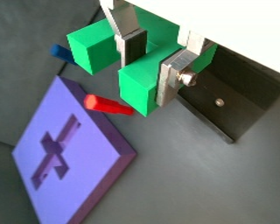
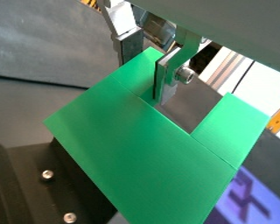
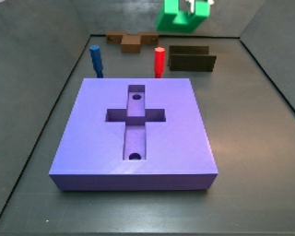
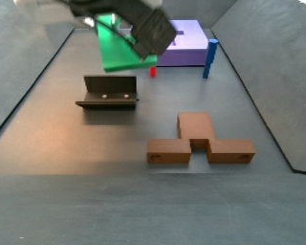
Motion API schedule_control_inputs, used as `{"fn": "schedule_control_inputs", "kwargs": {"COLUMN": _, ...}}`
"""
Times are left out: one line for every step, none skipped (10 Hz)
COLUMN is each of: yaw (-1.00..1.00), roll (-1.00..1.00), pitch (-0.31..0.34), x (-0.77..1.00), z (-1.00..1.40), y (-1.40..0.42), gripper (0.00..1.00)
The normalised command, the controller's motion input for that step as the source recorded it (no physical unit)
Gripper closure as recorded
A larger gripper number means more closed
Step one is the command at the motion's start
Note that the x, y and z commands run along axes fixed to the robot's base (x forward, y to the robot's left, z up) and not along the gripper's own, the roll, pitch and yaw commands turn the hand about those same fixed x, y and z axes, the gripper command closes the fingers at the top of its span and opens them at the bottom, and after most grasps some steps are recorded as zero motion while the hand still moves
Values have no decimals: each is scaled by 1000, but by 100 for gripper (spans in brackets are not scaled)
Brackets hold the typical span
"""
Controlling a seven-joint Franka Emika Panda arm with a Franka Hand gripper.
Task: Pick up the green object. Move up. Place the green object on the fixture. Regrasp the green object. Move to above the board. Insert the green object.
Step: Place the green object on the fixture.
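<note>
The gripper point(image 1: 152, 59) hangs in the air with the green object point(image 1: 125, 66) clamped between its two silver fingers point(image 1: 175, 77); the jaws are closed part-way onto one prong of the U, one plate seated in the square notch and its mate on the block's far face, so the other prong sticks out to one side of the fingers. In a wrist view the green object point(image 2: 154, 144) fills most of the frame as a broad flat face, with the gripper point(image 2: 168, 63) pinching it at the notch edge. In a side view the green object point(image 3: 184, 10) sits at the very top of the frame, well above the floor and beyond the far end of the board point(image 3: 137, 129), over the fixture point(image 3: 194, 60). In a side view the gripper point(image 4: 137, 27) carries the green object point(image 4: 115, 48) tilted, clear of and above the fixture point(image 4: 108, 93), which stands on the floor untouched. The fixture point(image 1: 230, 92) also shows just beside the held block in a wrist view, with the board point(image 1: 66, 153) lower down and a red peg point(image 1: 108, 106) between them. A blue peg point(image 3: 96, 60) and the red peg point(image 3: 160, 59) stand upright behind the board; brown blocks point(image 4: 194, 139) lie well apart from the fixture.
</note>
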Motion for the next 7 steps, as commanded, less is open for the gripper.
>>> {"fn": "schedule_control_inputs", "kwargs": {"yaw": -131, "roll": 23, "pitch": -77, "x": 814, "z": -403, "y": 0, "gripper": 100}}
{"fn": "schedule_control_inputs", "kwargs": {"yaw": -160, "roll": 6, "pitch": -71, "x": 900, "z": -283, "y": 0, "gripper": 100}}
{"fn": "schedule_control_inputs", "kwargs": {"yaw": -171, "roll": 0, "pitch": -71, "x": 946, "z": -217, "y": -23, "gripper": 100}}
{"fn": "schedule_control_inputs", "kwargs": {"yaw": -171, "roll": 0, "pitch": -51, "x": 983, "z": -180, "y": -103, "gripper": 100}}
{"fn": "schedule_control_inputs", "kwargs": {"yaw": -189, "roll": 0, "pitch": -37, "x": 943, "z": -211, "y": -134, "gripper": 100}}
{"fn": "schedule_control_inputs", "kwargs": {"yaw": -197, "roll": -9, "pitch": -51, "x": 920, "z": -209, "y": -160, "gripper": 100}}
{"fn": "schedule_control_inputs", "kwargs": {"yaw": -197, "roll": 0, "pitch": -51, "x": 900, "z": -234, "y": -157, "gripper": 100}}
